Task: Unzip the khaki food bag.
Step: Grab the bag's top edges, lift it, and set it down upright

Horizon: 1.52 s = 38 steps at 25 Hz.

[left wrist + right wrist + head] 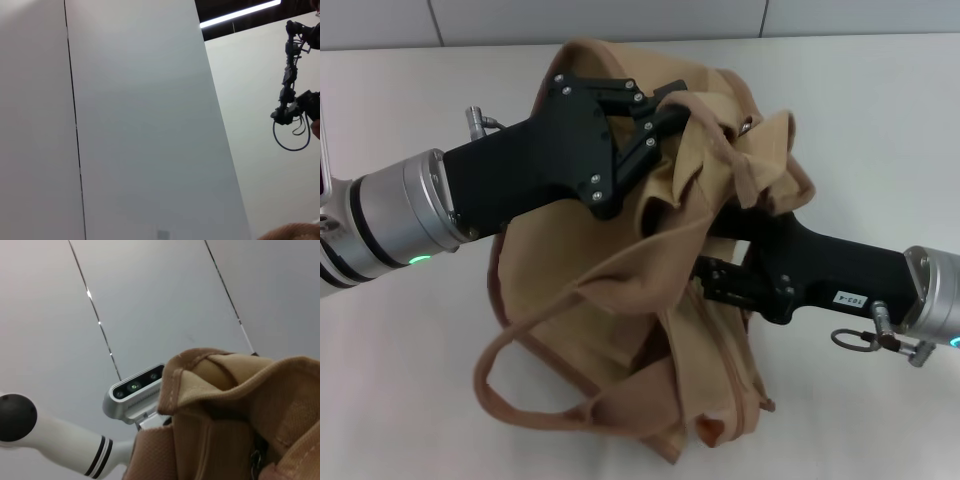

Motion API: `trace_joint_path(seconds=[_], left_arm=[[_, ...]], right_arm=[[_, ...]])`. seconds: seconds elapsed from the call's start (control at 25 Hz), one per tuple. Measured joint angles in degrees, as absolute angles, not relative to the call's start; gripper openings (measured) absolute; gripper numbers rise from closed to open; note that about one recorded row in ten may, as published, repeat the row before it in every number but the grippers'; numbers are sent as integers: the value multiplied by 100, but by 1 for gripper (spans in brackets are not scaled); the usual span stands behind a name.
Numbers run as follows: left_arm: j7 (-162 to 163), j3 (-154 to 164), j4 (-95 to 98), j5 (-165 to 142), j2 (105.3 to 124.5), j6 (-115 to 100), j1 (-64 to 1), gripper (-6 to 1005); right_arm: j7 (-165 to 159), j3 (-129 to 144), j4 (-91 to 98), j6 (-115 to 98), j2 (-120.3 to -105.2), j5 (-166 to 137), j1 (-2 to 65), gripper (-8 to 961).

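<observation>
Reaching in from the left, left gripper (665,120) set at the far top of the khaki food bag (650,290), black fingers (655,118) pressed together on a bunched fold of tan canvas beside a webbing handle (720,150). Silver wrist section low at the left edge, forearm angled up toward the bag's crown. Coming in from the right, right gripper (715,278) buried in the bag's right side near mid-height; fingertips hidden by fabric, jaws part open. Black body of that arm level, silver cuff at the right edge, a small metal ring (855,340) hanging beneath it.

Sitting mid-scene on the white table (880,120), crumpled and slumped, bag leaning toward the near side, second handle (520,370) looped out to the near left, brown piping along the lower near edge. Open tabletop to the left and right of the bag; less room at the near edge.

Seen from the right wrist: canvas folds close up, a metal pull (255,460) partly showing in a dark gap, the left arm with its wrist camera (136,392) behind, grey panelled wall (150,300) beyond. Seen from the left wrist: pale wall panels with a dark seam, a strip light (240,13) high up, a dark cabled fixture (292,90) at the far edge.
</observation>
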State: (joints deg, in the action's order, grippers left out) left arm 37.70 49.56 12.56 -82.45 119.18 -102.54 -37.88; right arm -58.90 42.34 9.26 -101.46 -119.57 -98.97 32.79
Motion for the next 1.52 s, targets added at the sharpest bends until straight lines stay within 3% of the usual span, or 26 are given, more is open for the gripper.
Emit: trace_joint_path(seconds=[0.68, 0.92, 1.52], left_arm=[[3691, 4974, 1224, -8254, 11918, -10319, -3739, 76], [3691, 4981, 1213, -8254, 11918, -10321, -3741, 76], [3691, 4956, 1232, -8252, 11918, -10336, -3700, 77]], right_arm=[[-5907, 4470, 928, -10056, -11976, -9774, 3295, 566], [-5853, 4446, 897, -9986, -11975, -9774, 3319, 391], [-5890, 4411, 883, -10006, -11953, -9664, 3217, 195]])
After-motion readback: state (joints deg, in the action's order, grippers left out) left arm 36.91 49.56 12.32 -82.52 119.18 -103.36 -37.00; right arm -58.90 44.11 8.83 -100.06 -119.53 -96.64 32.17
